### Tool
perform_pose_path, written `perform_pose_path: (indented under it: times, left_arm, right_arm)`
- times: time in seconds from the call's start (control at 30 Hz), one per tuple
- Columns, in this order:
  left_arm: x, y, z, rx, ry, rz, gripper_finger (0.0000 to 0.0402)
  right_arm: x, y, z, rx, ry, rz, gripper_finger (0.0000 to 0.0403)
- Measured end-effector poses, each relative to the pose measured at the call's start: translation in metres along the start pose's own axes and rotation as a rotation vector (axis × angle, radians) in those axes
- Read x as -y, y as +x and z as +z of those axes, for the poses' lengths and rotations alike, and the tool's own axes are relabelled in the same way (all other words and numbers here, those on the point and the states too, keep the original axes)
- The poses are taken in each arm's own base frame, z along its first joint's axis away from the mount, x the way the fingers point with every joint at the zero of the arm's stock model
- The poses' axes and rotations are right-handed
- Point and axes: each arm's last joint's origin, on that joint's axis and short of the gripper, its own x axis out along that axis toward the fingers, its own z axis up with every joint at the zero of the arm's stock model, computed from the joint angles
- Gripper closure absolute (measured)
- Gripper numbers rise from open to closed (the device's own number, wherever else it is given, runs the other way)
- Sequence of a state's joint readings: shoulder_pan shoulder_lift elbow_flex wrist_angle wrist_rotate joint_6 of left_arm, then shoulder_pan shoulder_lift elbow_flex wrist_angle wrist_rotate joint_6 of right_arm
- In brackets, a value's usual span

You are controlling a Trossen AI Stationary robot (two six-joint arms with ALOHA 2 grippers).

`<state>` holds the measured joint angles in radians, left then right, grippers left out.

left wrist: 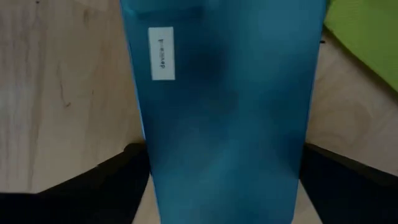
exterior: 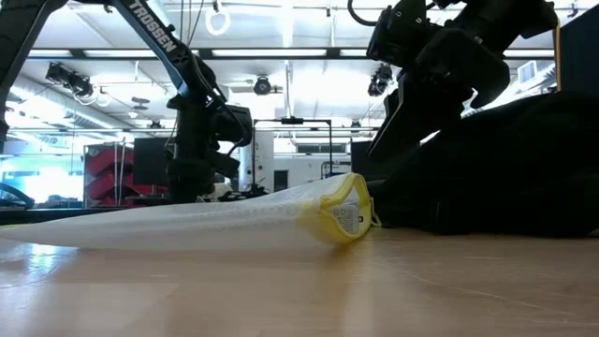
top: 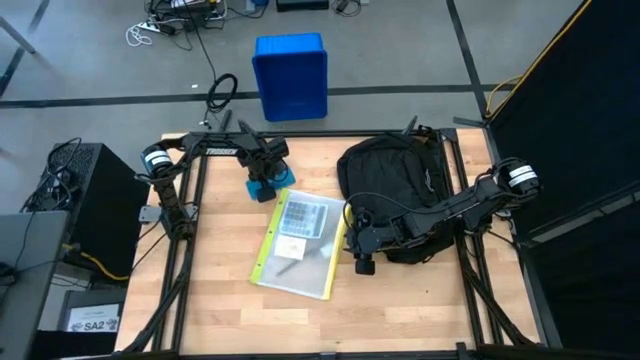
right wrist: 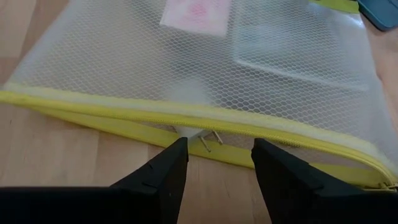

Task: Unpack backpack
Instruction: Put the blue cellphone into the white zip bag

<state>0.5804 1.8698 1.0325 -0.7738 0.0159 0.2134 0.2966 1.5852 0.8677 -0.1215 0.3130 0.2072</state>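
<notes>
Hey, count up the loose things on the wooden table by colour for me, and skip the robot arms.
Black: 1, the backpack
Blue: 1, the blue flat object under the left gripper
Clear mesh with yellow trim: 1, the zip pouch
Total: 3

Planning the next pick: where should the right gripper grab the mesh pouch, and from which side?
Probably the yellow zipper edge of the mesh pouch, the long side facing the backpack. The pouch lies flat, so only that raised edge offers a pinch. The right gripper already faces it, partly open.
</notes>
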Motion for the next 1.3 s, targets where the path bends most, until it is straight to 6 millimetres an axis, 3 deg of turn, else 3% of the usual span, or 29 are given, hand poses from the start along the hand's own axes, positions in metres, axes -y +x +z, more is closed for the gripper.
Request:
perform_pose_path:
  times: [0.1, 0.5, 0.87, 1.3]
  left_arm:
    - [-0.001, 0.000, 0.000, 0.004, -0.003, -0.012, 0.0103]
    - [-0.002, 0.000, 0.000, 0.001, 0.017, 0.004, 0.0103]
    - [-0.001, -0.025, 0.002, 0.040, 0.034, 0.065, 0.0103]
    - [0.010, -0.029, 0.003, 0.035, 0.049, 0.112, 0.0103]
  right_arm:
    - [0.000, 0.000, 0.000, 0.000, 0.000, 0.001, 0.0247]
    - [0.000, 0.000, 0.000, 0.000, -0.001, 0.003, 0.0250]
    - [0.000, 0.000, 0.000, 0.000, -0.001, 0.002, 0.0251]
    - [-0.001, 0.000, 0.000, 0.000, -0.001, 0.003, 0.0251]
